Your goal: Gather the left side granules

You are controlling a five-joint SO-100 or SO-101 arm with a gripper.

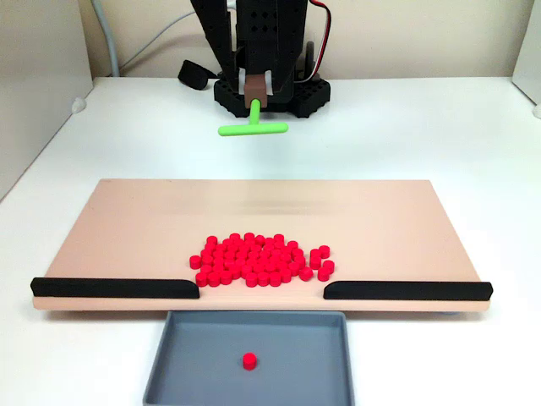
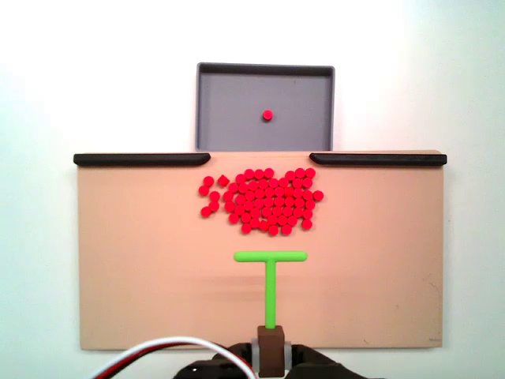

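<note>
Tray near edge cropped; pincer fingertips hidden.

You had the granules, tiny bright red pellets, clustered mid-frame in both fixed views; one lay apart, lower centre, in a fixed view.

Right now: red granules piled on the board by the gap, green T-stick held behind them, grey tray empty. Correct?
Not quite: the grey tray holds one red granule, seen in both fixed views. The rest stands: granule pile on the board, green T-stick behind it.
</note>
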